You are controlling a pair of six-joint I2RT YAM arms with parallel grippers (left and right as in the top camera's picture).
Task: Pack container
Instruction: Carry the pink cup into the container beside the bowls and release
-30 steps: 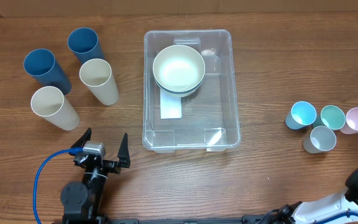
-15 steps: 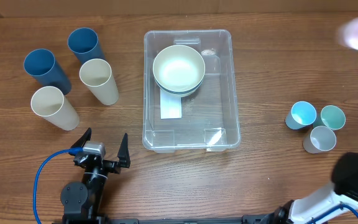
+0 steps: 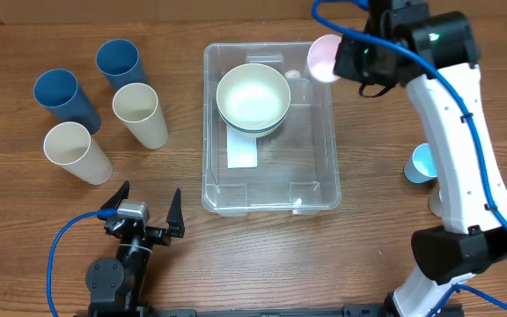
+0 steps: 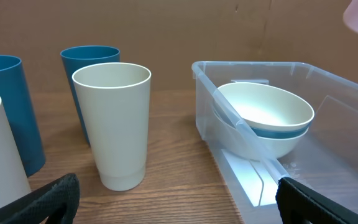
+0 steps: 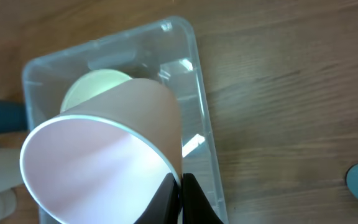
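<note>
Upper left of the overhead frame: two blue cups (image 3: pixel 57 95) and two cream cups (image 3: pixel 136 112) stand upright, close together, on the wooden worktop (image 3: pixel 262 264).

Lower left: the left claw (image 3: pixel 148 195) is held up above the worktop, fingers spread, holding nothing.

Centre: the container (image 3: pixel 326 176) rests on the worktop, well apart from the cups. Stacked bowls (image 3: pixel 253 97) sit in its upper half. A white label (image 3: pixel 242 151) shows on its base just below them.

Upper right of centre: the right claw (image 5: pixel 180 190) pinches the wall of a pink cup (image 3: pixel 323 57) at its rim. The cup is tilted and raised over the container's upper right corner.

Right edge: a light blue cup (image 3: pixel 419 163) stands on the worktop, partly hidden by the right arm (image 3: pixel 460 132).
</note>
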